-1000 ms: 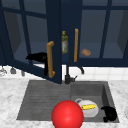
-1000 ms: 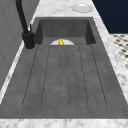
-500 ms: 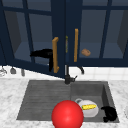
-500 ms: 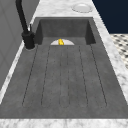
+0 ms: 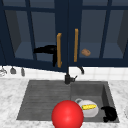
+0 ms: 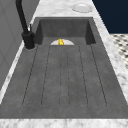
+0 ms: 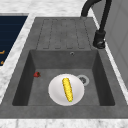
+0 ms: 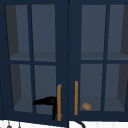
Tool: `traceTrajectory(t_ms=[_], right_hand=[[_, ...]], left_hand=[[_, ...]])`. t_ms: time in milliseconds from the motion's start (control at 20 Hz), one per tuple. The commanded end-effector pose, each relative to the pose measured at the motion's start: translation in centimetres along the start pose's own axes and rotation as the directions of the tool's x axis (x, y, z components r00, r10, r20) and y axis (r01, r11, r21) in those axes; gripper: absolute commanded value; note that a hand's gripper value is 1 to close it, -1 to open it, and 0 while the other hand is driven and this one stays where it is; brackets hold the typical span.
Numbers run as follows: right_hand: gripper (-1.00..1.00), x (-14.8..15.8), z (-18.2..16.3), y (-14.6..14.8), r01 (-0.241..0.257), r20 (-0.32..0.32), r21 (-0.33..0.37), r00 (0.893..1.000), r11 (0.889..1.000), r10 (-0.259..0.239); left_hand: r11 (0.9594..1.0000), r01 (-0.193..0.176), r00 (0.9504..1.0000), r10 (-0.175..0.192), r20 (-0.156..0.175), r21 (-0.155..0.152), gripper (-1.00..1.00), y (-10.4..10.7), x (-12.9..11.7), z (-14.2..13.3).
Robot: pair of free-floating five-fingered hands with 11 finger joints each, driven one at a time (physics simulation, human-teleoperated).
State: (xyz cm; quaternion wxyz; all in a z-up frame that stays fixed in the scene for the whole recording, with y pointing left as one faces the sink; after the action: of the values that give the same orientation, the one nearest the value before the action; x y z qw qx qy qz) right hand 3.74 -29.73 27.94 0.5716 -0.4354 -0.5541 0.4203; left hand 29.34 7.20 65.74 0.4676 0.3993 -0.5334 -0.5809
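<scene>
We see the left hand (image 5: 47, 50) up at the wall cabinet (image 5: 65, 15), its fingers curled round the left door's wooden handle (image 5: 59, 50), that door standing slightly ajar; the second wooden handle (image 5: 76, 45) sits just right of it, and behind the right door's glass a small brown lump (image 5: 86, 52) lies on the shelf; below, a red ball (image 5: 67, 115) hangs in the air close to the front camera, a white plate (image 7: 66, 89) bearing a corn cob (image 7: 67, 89) lies in the basin (image 7: 40, 87); our right hand (image 5: 109, 113) hovers at the basin's front right corner, fingers curled, holding nothing.
</scene>
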Motion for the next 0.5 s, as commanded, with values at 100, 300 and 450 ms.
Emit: traceTrajectory(t_ms=[100,300,450], right_hand=[[0.00,0.0,0.0,0.0,0.000,0.000,0.000,1.000,1.000,0.000],[0.00,0.0,0.0,0.0,0.000,0.000,0.000,1.000,1.000,0.000],[0.00,0.0,0.0,0.0,0.000,0.000,0.000,1.000,1.000,0.000]], left_hand=[[1.0000,0.002,0.9995,-0.002,-0.031,0.001,-1.00,-0.6,1.5,-4.7],[1.0000,0.007,0.9956,-0.006,-0.094,0.002,-1.00,-0.4,1.4,-7.2],[0.9999,0.010,0.9903,-0.010,-0.139,0.002,-1.00,-0.2,1.2,-9.0]])
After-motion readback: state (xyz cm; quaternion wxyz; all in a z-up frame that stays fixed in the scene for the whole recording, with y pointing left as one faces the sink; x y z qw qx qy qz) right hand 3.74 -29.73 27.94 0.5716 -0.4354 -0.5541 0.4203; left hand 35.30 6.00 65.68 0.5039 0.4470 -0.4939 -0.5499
